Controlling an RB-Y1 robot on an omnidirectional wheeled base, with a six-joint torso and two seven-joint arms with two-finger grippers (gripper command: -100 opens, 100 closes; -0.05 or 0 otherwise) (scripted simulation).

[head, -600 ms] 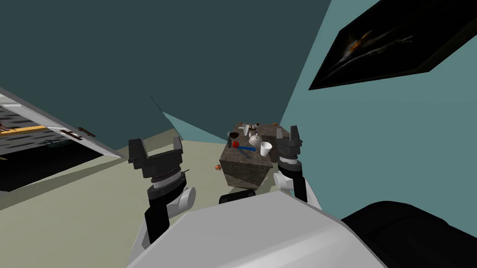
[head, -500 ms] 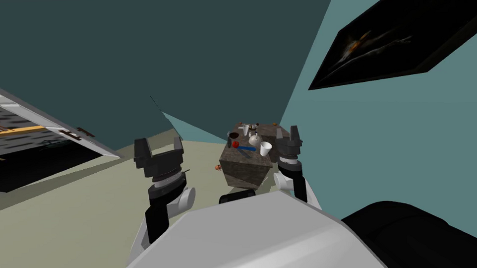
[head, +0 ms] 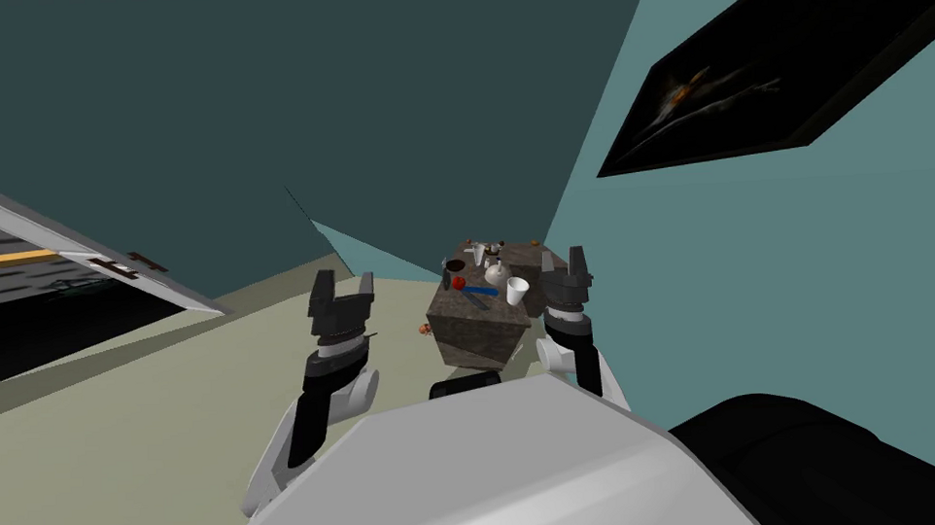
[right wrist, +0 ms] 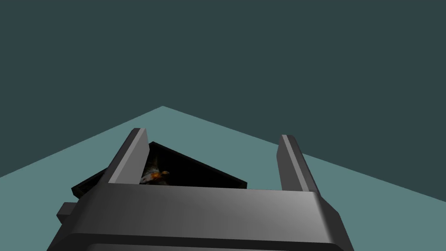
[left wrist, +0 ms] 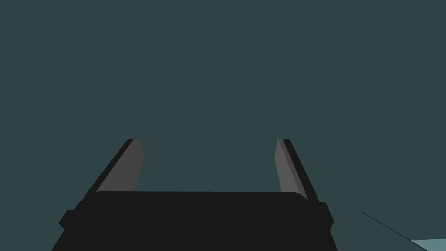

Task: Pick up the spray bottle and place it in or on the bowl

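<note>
While left gripper (head: 343,280) and right gripper (head: 564,258) hold fingers apart, a cluttered table (head: 473,337) stands on pale floor (head: 169,411) by teal wall (head: 749,294).

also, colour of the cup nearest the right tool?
Plain white. The cup shows best in the head view, on the brown table.

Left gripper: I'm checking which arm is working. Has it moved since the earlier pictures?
Yes. The left gripper has shifted inward toward the table, closing the gap; the right gripper keeps its place beside it.
</note>
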